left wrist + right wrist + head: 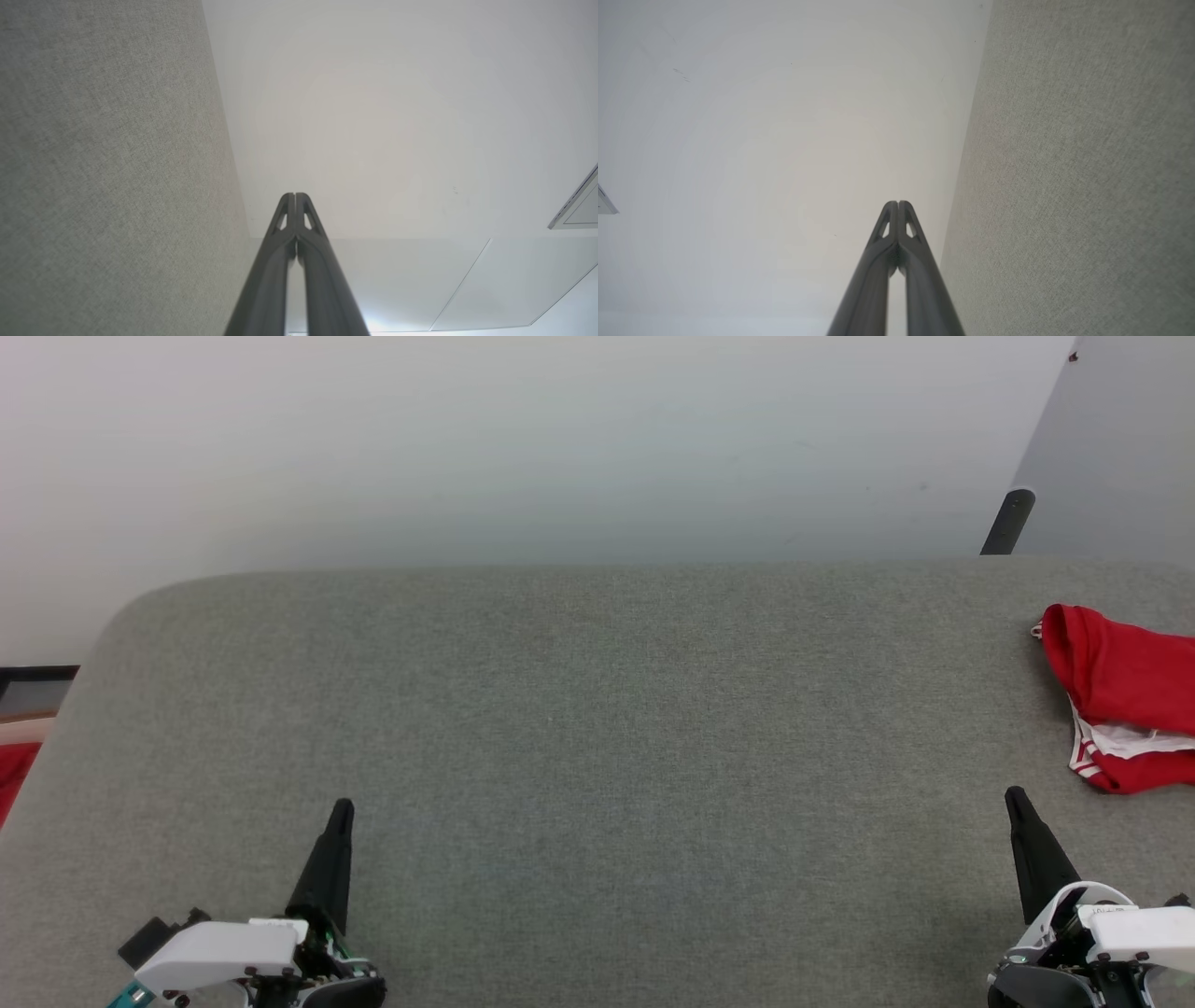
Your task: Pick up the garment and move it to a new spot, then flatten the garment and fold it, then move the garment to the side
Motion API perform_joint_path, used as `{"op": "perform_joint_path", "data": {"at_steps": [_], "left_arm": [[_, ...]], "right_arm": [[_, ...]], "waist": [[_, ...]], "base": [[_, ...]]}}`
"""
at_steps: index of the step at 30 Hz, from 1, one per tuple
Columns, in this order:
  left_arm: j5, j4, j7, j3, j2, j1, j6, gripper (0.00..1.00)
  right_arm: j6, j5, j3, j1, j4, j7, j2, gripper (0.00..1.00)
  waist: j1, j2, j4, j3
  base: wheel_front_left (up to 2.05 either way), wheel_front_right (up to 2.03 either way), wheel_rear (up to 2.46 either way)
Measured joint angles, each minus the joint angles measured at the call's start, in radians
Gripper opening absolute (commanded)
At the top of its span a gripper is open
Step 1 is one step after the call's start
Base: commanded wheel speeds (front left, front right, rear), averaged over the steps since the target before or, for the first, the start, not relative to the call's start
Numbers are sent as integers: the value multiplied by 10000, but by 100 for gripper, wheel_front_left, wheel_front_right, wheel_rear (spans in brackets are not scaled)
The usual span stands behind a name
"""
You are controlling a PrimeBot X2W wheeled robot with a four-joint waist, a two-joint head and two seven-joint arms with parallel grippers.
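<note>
We see the garment [1125,705] folded at the tabletop's [597,728] far right edge, cut off by the frame, long axis roughly near-to-far. It's just ahead-right of our right gripper [1018,803], with the left gripper [342,810] well apart. Both pairs of fingers are pressed together, empty.

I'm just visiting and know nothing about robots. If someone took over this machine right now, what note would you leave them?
Left hand: shut, empty, over the grey padded surface, lower left.
Right hand: shut, empty, lower right, apart from the garment.
Garment: red, folded compactly at the surface's right side, partly cut off by the picture's edge.
Done: unclear; already folded and possibly set aside.
Left: check the fold; if loose, flatten, fold, set aside.
</note>
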Motion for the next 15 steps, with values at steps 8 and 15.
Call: {"op": "perform_joint_path", "data": {"at_steps": [8, 15], "left_arm": [[0, 0, 0, -2, 0, 0, 0, 0], [0, 0, -2, -2, 0, 0, 2, 0]], "right_arm": [[0, 0, 0, 0, 0, 0, 0, 0], [0, 0, 0, 0, 0, 0, 0, 0]], "waist": [[0, 0, 0, 0], [0, 0, 0, 0]], "base": [[0, 0, 0], [0, 0, 0]]}}
